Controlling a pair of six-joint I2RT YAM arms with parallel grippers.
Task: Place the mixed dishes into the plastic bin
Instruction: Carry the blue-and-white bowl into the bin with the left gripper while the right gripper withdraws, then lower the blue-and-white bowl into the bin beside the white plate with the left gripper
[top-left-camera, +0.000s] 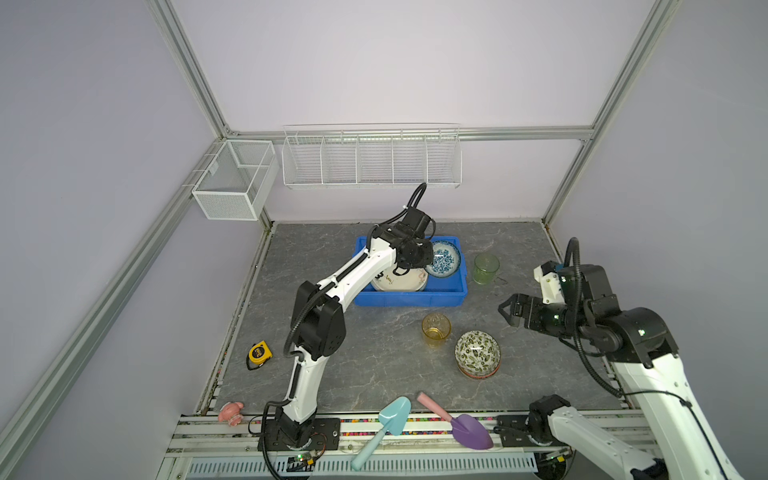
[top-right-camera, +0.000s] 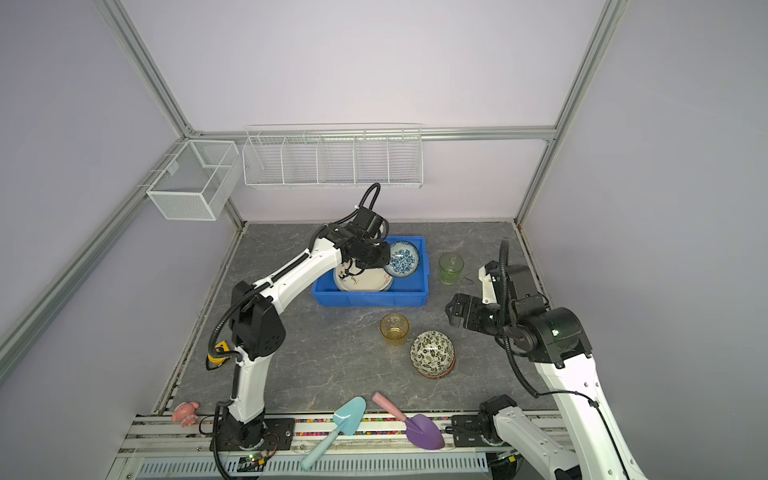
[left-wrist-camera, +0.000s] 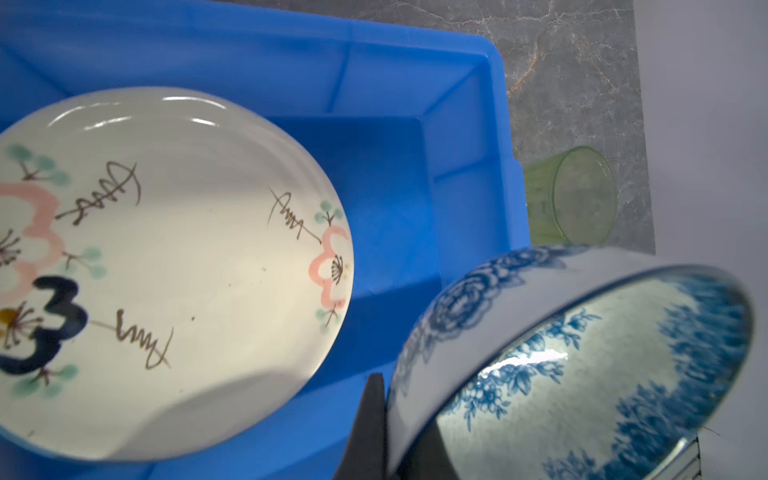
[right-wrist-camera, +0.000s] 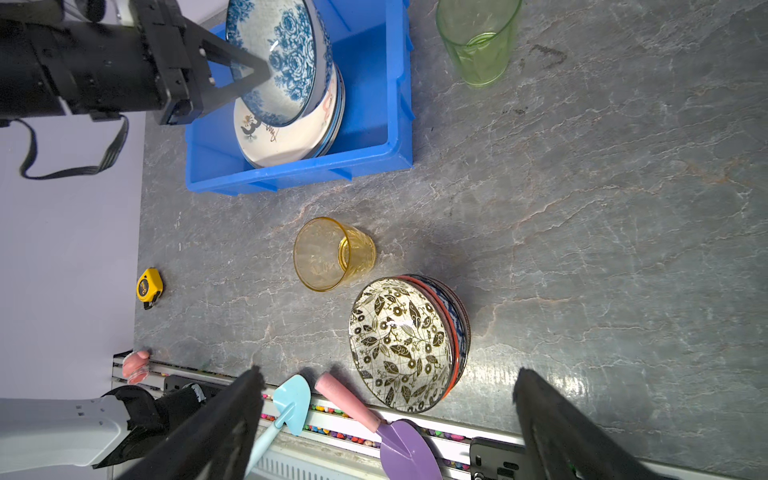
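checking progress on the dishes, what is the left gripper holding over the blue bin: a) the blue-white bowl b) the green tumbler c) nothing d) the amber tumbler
a: the left gripper is pinched on the rim of the blue-white bowl, tilted over the cream plate in the blue bin.

No printed word, brand name or number can be read with certainty. The nearest thing to a character is on the cream plate (left-wrist-camera: 187, 270). In the left wrist view, a thick dark-blue brush stroke (left-wrist-camera: 68, 311) near its rim curls like the numeral 3. Thin brown scribbles (left-wrist-camera: 99, 195) on the same plate look like quick handwriting, in three clusters of looping zigzag lines. They form no letters that can be made out. In the right wrist view, the yellow tape measure (right-wrist-camera: 148, 287) on the desk (right-wrist-camera: 582, 249) has a dark round label (right-wrist-camera: 143, 286) on its side. Its print is too small to read.
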